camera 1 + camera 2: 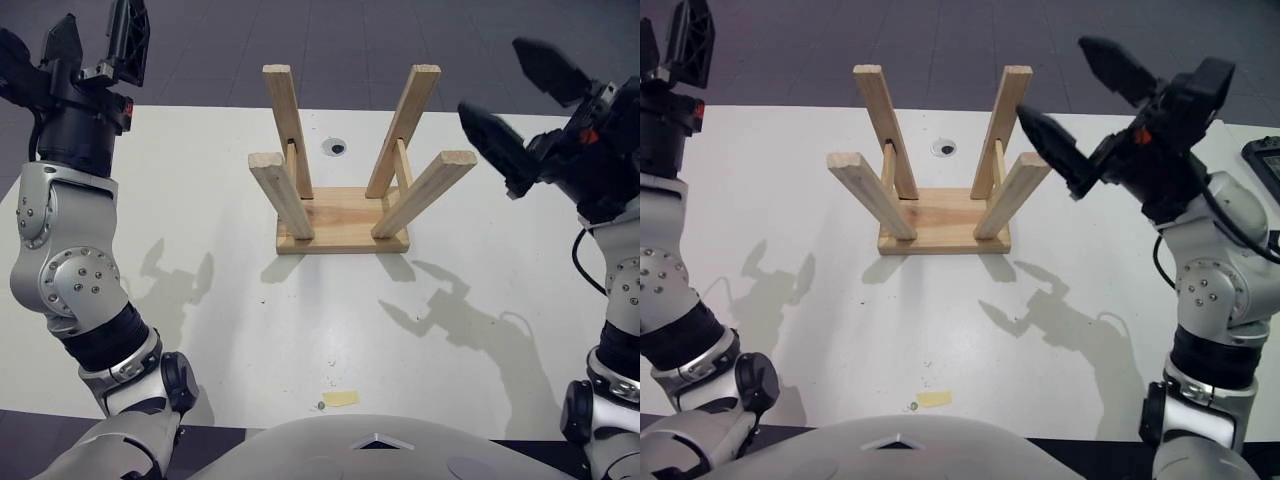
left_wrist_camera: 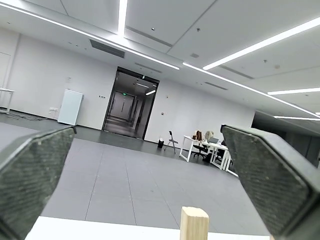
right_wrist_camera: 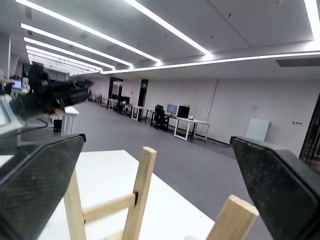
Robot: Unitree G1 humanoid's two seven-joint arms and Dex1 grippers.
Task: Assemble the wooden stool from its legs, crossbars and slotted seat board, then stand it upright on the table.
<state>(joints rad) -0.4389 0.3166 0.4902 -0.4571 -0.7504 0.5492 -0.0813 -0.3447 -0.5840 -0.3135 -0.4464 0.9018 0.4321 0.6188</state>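
Nearest the robot, short of both grippers, a small yellow slip (image 1: 340, 398) lies at the near edge of the table (image 1: 200, 320). Any writing on it is too small to read.

The left gripper (image 1: 95, 40) is raised over the table's left side, its 2 fingers (image 2: 30, 180) spread apart and holding nothing. The right gripper (image 1: 1051, 76) is raised on the other side, its 2 fingers (image 3: 280, 185) also wide apart and empty, with the lower fingertip near the tops of the 2 legs on its side.

The stool (image 1: 340, 215) stands upside down between the grippers, closer to the right one. Its seat board (image 1: 330, 240) lies flat on the table, 4 legs (image 1: 282, 195) splay upward, and a crossbar (image 3: 107, 207) joins each side pair.

Beyond the stool, a round grommet hole (image 1: 337, 147) sits in the tabletop.

The right eye view takes in a dark device (image 1: 1262, 160) at the table's edge, outboard of the right gripper; its print is illegible. The left wrist view has 1 leg top (image 2: 194, 222) between its fingers, with desks (image 2: 210, 150) and a doorway (image 2: 127, 107) far behind. The right wrist view shows the legs, the crossbar, the left gripper farther off and desks with monitors (image 3: 175, 112).
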